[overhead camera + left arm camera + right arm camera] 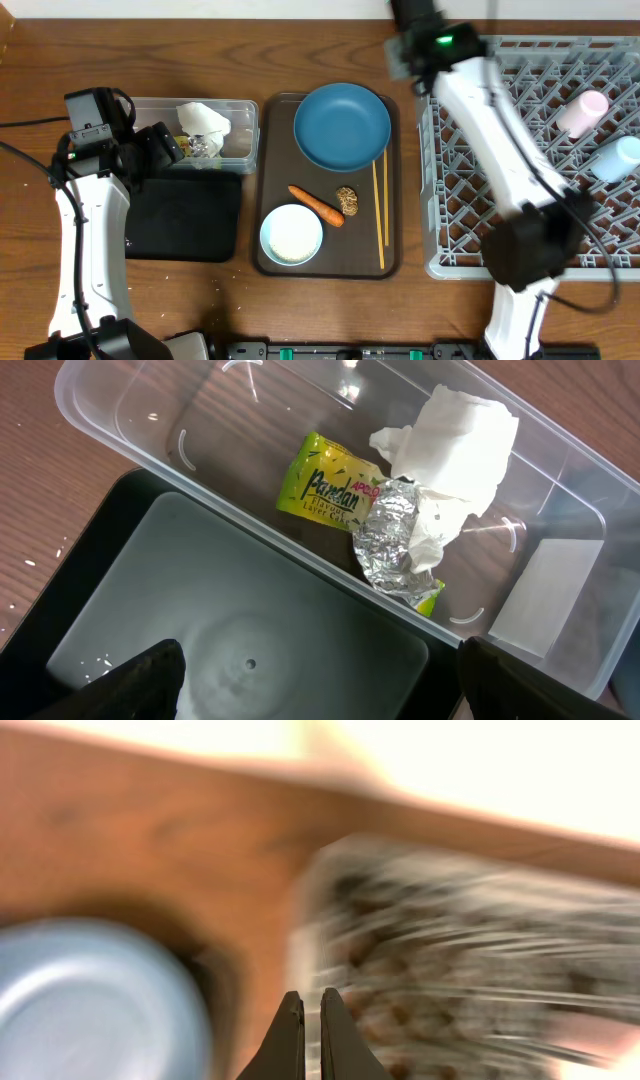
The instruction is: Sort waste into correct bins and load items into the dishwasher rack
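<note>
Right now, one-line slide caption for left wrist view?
Open left gripper over black tray; clear tub beyond holds napkin and yellow-green wrapper.

I see a clear, glossy plastic tub (pixel 100 390), a soft crumpled paper napkin (pixel 455 435), a glossy printed wrapper (pixel 330 485) with creased silver foil, a smooth, faintly shiny black tray (pixel 250 630) and a wood-grain worktop (pixel 40 510).

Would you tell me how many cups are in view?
2: a pale-pink cup at the right of the dishwasher rack, a light-blue cup beside it; the right arm may hide others.
</note>
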`<state>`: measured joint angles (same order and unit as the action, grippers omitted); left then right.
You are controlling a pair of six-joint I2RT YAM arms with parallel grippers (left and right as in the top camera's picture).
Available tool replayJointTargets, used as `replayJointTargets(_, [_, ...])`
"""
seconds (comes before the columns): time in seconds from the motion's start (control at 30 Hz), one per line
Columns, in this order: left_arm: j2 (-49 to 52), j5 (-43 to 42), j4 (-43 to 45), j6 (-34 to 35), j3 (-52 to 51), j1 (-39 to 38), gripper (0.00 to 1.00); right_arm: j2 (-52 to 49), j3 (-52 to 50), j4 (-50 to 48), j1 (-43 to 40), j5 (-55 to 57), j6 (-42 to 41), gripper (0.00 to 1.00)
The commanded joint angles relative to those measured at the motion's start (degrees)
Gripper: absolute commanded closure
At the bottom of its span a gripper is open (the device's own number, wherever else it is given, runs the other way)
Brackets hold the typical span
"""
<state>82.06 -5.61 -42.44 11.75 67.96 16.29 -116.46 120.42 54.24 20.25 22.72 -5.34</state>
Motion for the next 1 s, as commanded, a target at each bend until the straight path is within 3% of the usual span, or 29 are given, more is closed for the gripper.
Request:
replayJointTargets(0.0, [-0.4, 0.5, -0.1, -0.3, 0.3, 0.2, 0.12, 3.7, 0.9, 0.3, -3.1, 11.7, 3.4, 0.99])
replayJointTargets(0.33, [-0.4, 0.5, -0.2, -0.3, 0.3, 0.2, 0.12, 1.9, -0.4, 5.2, -5.2, -19.1, 5.2, 0.99])
replayJointTargets(0.97, [-0.4, 0.5, -0.2, -0.3, 0.3, 0.2, 0.12, 0.5, -0.6, 6.8, -4.0, -22.3, 1.9, 0.99])
